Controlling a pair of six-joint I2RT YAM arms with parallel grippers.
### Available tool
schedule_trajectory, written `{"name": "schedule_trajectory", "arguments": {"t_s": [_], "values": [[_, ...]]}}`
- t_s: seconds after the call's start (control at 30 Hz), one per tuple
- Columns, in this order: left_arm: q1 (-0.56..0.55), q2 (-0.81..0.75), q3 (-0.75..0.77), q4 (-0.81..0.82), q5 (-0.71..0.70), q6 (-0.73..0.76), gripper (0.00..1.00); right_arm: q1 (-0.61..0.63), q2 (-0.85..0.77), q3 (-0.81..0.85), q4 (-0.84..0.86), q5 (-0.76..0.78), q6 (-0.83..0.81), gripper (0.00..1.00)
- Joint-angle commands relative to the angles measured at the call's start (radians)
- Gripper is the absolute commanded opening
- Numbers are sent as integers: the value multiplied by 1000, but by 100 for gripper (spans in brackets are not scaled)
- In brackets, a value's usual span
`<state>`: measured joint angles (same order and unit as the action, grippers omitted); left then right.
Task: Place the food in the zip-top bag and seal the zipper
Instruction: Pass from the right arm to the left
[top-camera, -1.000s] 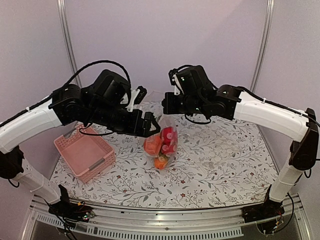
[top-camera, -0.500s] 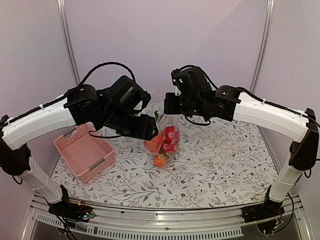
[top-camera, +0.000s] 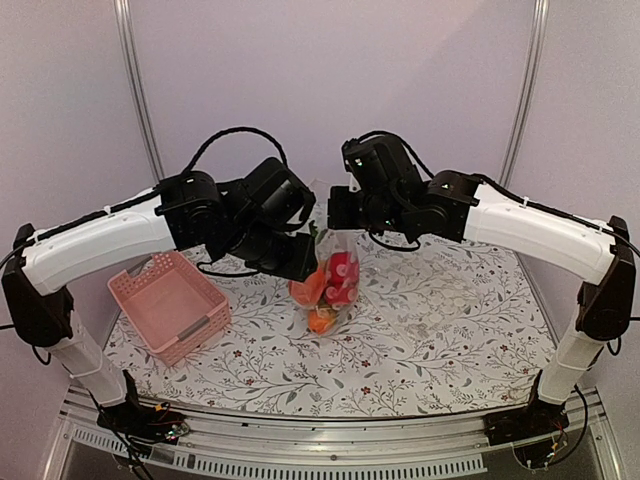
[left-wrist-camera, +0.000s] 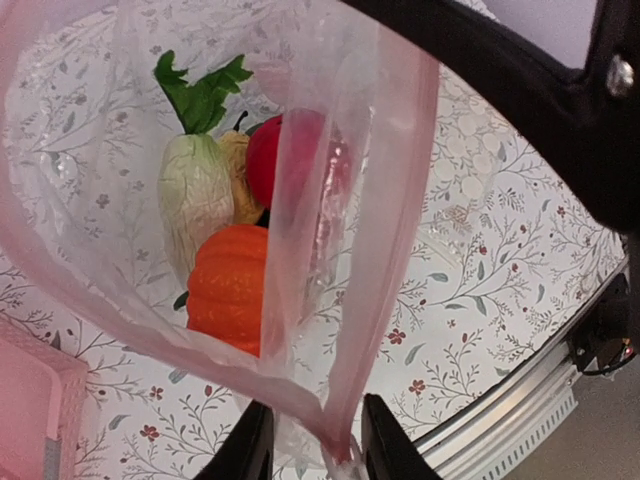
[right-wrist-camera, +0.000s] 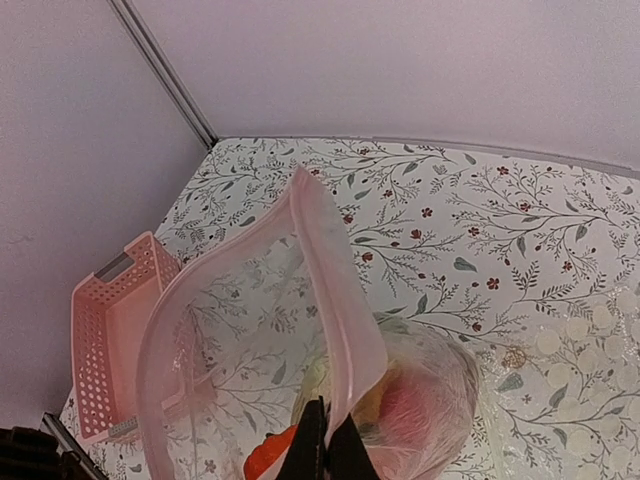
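Observation:
The zip-top bag (top-camera: 338, 250) hangs above the table between both grippers, its mouth held wide. The food (top-camera: 325, 285) sits in its bottom: a white radish (left-wrist-camera: 195, 200), an orange pumpkin (left-wrist-camera: 228, 290) and a red fruit (left-wrist-camera: 290, 160). My right gripper (right-wrist-camera: 325, 450) is shut on the zipper (right-wrist-camera: 335, 280) at the bag's right rim. My left gripper (left-wrist-camera: 315, 440) straddles the folded left end of the zipper (left-wrist-camera: 385, 230). Its fingers (left-wrist-camera: 250, 445) stand a little apart, with gaps on both sides of the strip.
An empty pink basket (top-camera: 170, 305) stands on the flowered tablecloth (top-camera: 450, 320) at the left, below my left arm. Upright frame poles (top-camera: 135, 90) rise at the back corners. The table's metal front edge (left-wrist-camera: 520, 385) lies well away from the left gripper.
My left arm has swung right and down to the bag's left rim, and its jaws have narrowed round the zipper. The right gripper and the bag have stayed put.

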<state>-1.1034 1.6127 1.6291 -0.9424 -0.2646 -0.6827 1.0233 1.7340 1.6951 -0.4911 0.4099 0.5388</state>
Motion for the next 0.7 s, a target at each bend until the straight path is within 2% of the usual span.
{"name": "schedule_trajectory", "arguments": {"t_s": [0.0,0.07,0.17,0.23,0.33,0.4,0.57,0.67], "values": [[-12,16,35,-4,-6,35,24,9,10,22,-16,24,1,0],[-8,17,50,-8,-2,57,17,9,6,21,-19,17,-3,1],[14,12,82,-10,29,110,8,2,-14,24,-28,-7,-27,14],[40,7,106,-4,88,162,4,-10,-40,30,-47,-30,-48,26],[69,-1,144,4,217,303,2,-19,-100,26,-76,-29,-107,51],[83,-8,153,2,295,431,3,-33,-128,36,-124,-32,-141,60],[102,-19,162,-47,399,582,2,-121,-174,14,-212,-169,-161,72],[105,-27,161,-86,403,626,2,-190,-202,-39,-204,-330,-167,79]]}}
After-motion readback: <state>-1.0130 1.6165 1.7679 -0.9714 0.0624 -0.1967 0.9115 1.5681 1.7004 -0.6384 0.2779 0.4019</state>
